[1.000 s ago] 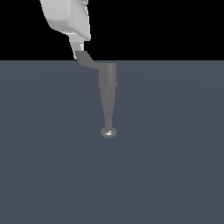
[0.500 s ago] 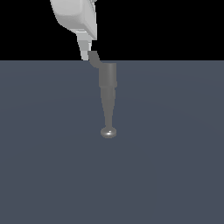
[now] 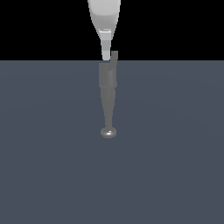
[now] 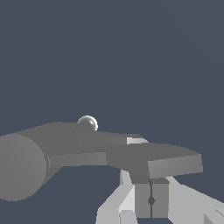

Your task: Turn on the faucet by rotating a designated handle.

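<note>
1. The faucet (image 3: 108, 98) lies just below the gripper (image 3: 106, 56), its long axis running toward the camera, knob end farthest.
2. The handle (image 3: 114, 59) touches the gripper's tip.
3. Whether the jaws are wide or narrow, I cannot tell.

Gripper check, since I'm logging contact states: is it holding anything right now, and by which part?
Nothing is clamped. The gripper has its fingers shut together with nothing between them, beside the handle of the faucet; whether they touch it cannot be told.
</note>
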Tool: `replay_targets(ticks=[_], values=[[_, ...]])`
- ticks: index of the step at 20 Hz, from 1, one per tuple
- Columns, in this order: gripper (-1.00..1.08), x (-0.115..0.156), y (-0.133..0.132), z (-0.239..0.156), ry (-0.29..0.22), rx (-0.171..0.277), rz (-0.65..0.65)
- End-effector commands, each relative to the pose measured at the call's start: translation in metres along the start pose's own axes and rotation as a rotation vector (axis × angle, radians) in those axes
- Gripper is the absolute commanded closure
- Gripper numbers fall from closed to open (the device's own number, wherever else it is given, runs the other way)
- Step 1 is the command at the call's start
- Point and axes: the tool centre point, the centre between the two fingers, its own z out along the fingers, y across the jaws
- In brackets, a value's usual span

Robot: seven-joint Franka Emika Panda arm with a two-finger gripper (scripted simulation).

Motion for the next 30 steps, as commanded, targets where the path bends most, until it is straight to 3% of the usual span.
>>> replay_targets(ticks=[1, 5, 6, 30], values=[[1.08, 0.027, 0.001, 0.002, 0.0, -0.004, 0.025], [1.08, 0.045, 0.002, 0.002, 0.0, -0.006, 0.027], [1.08, 0.025, 0.0, 0.0, 0.0, 0.001, -0.004], [1.08, 0.101, -0.057, 0.002, 0.0, -0.005, 0.024]])
